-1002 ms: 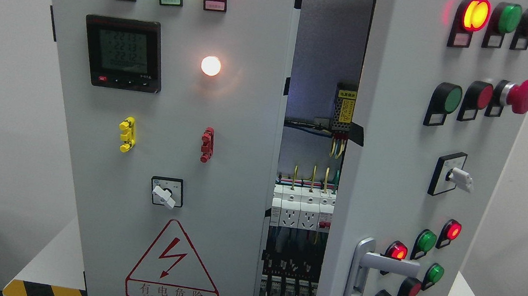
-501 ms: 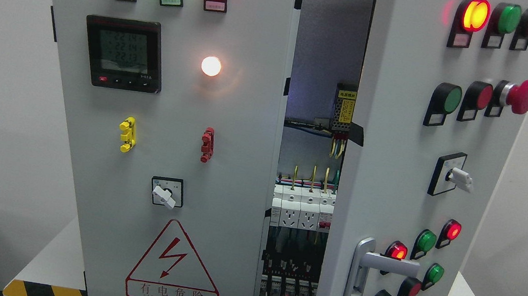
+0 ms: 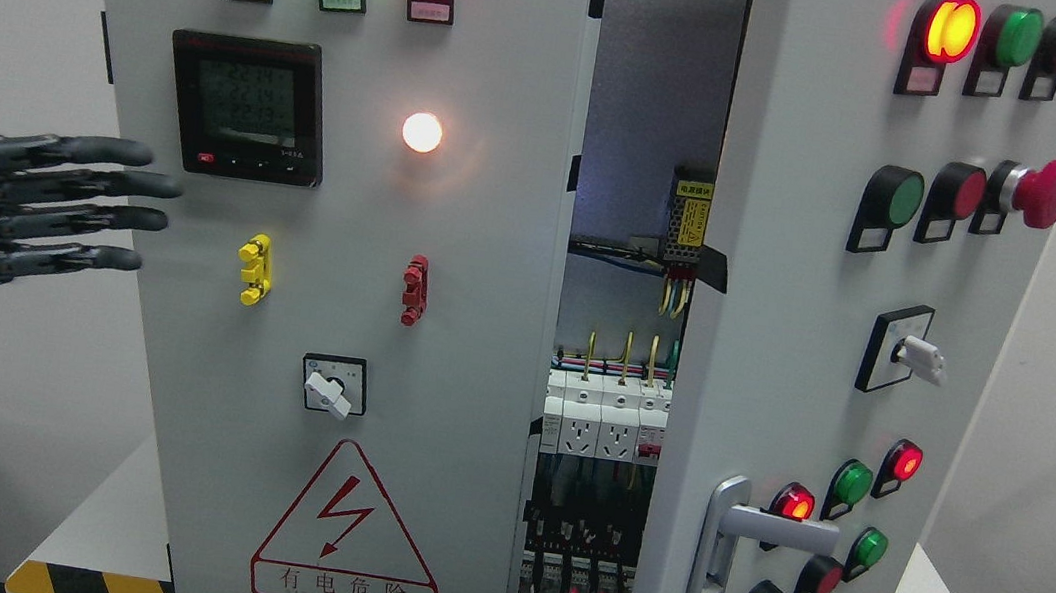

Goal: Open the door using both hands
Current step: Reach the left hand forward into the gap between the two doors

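Doors of the grey electrical cabinet fill most of the head view. Left door (image 3: pixel 334 313) faces the camera nearly flat, and its free vertical edge runs top to bottom just left of centre. Right door (image 3: pixel 787 318) stands swung out toward the camera, its free edge a little right of centre, so a tall dark gap (image 3: pixel 622 348) lies between the two edges. Through that gap show wiring and a row of white breakers (image 3: pixel 604 417).

At 9 o'clock the left hand (image 3: pixel 15 203) comes in from the picture's left edge, black, with four fingers (image 3: pixel 99 180) stretched out straight and slightly apart, holding nothing. Its fingertips overlap the left door's outer edge, below the lower left corner of the digital meter (image 3: pixel 246 107); whether they touch the panel cannot be told. Bare white wall lies around the hand above and below.

On the right door, at 5 o'clock, a silver lever handle (image 3: pixel 762 527) sits just beside the free edge, with red and green buttons close on its right. A red mushroom button (image 3: pixel 1040 191) juts from the same door at 2 o'clock.

On the left door a yellow terminal (image 3: pixel 253 269) lies just right of the fingertips, and a hazard triangle (image 3: pixel 349 526) sits at 6 o'clock. White worktop (image 3: pixel 98 516) shows at both lower corners beside the cabinet, edged with black-and-yellow tape.
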`<state>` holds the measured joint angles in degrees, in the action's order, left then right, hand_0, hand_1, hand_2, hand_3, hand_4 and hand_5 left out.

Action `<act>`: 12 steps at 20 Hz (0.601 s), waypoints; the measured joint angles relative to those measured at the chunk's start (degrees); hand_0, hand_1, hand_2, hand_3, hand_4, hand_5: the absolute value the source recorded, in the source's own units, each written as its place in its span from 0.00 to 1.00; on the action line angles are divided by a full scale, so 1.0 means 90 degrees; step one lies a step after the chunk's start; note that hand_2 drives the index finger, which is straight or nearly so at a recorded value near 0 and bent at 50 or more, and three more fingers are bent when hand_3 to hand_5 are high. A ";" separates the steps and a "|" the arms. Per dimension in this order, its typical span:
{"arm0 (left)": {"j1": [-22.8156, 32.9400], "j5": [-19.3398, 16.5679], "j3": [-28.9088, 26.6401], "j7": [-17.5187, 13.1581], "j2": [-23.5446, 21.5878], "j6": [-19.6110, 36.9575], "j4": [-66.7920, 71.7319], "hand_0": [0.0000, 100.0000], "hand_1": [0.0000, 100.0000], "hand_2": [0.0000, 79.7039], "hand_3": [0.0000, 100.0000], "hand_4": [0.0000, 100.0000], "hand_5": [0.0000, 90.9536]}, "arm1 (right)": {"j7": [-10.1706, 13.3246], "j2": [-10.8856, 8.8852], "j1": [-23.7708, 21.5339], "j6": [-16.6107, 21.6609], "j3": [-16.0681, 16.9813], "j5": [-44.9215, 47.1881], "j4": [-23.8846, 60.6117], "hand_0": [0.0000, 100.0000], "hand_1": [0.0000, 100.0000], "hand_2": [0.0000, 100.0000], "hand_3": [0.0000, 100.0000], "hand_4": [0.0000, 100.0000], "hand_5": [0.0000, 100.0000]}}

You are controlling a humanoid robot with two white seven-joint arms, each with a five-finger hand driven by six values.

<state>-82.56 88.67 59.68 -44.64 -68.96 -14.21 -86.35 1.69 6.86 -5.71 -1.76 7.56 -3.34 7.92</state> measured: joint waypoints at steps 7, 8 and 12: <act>-0.0070 0.0188 0.0083 0.1004 0.1293 0.0022 -0.0361 0.00 0.00 0.00 0.00 0.00 0.00 | 0.0000 0.0000 0.0000 -0.0001 0.0000 0.0000 0.0002 0.00 0.00 0.00 0.00 0.00 0.00; -0.0069 0.0198 0.0037 0.1087 0.1496 0.0001 -0.0396 0.00 0.00 0.00 0.00 0.00 0.00 | 0.0000 0.0000 0.0000 -0.0001 0.0000 0.0000 0.0002 0.00 0.00 0.00 0.00 0.00 0.00; -0.0050 0.0200 -0.0142 0.1521 0.2287 -0.0055 -0.0446 0.00 0.00 0.00 0.00 0.00 0.00 | 0.0000 0.0000 0.0000 -0.0001 0.0000 0.0000 0.0001 0.00 0.00 0.00 0.00 0.00 0.00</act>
<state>-83.01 90.47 58.40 -30.95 -48.37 -14.71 -90.37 1.69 6.86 -5.71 -1.77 7.56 -3.34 7.93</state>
